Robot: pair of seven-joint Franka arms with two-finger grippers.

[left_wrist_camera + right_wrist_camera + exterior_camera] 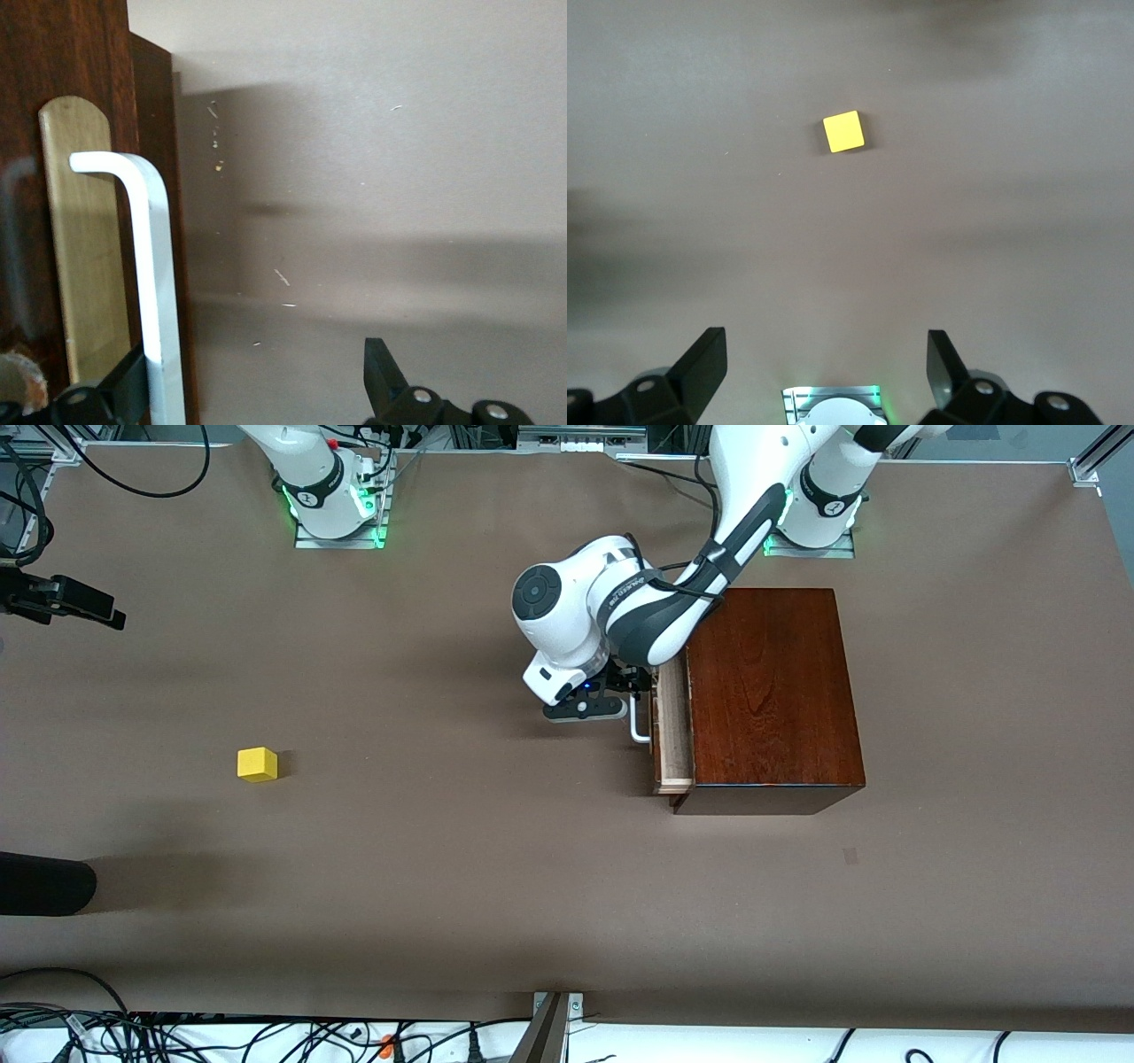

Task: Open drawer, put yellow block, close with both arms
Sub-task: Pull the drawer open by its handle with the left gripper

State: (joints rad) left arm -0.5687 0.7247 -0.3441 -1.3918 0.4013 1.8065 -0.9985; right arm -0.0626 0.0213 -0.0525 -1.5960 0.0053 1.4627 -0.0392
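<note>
The reddish-brown box (771, 691) stands toward the left arm's end of the table. Its drawer (673, 726) is pulled out a little, so a strip of the pale tray shows. My left gripper (257, 363) is open at the drawer's front, and the white bar handle (146, 266) stands between its fingers, close against one finger (131, 376). The yellow block (257, 764) lies alone on the table toward the right arm's end. My right gripper (826, 345) is open and empty, high over the table, with the yellow block (843, 131) far below it.
The brown table mat (461, 850) spreads between the block and the box. My black right gripper (62, 598) and a dark rounded object (44, 883) reach in at the right arm's end. Cables run along the edge nearest the front camera.
</note>
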